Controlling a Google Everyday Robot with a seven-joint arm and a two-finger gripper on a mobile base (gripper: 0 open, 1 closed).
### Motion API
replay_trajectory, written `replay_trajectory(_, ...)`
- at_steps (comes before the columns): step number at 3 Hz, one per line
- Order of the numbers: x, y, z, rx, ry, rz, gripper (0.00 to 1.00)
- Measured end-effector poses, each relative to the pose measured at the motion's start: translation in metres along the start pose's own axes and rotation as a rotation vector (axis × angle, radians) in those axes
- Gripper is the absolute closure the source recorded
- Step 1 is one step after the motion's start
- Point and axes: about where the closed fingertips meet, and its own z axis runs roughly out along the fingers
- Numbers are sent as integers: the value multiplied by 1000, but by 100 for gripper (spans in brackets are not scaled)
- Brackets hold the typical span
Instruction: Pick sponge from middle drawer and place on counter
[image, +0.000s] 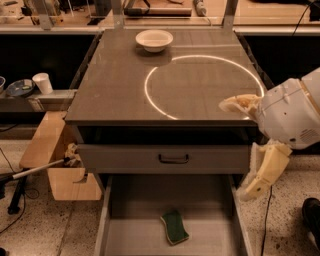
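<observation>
Sponge (174, 226) lies in middle drawer (131, 239), its front cut off; claw (235, 148) spread empty beside counter (115, 85).

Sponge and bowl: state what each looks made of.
Sponge: likely soft foam, a tan base under a matte dark green scouring face. Bowl: smooth white, ceramic or plastic; cannot tell which. Gripper hangs open by the counter front right corner.

Dim warm light, glare streaks the counter (115, 90); the gripper (239, 148) at right glows pale.
</observation>
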Motion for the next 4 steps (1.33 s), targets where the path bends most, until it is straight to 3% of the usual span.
replay_trajectory(2, 32, 24, 28, 35, 41, 72, 0)
replay_trajectory(3, 32, 24, 28, 35, 41, 72, 0)
replay_trajectory(4, 38, 26, 38, 23, -5, 100, 0)
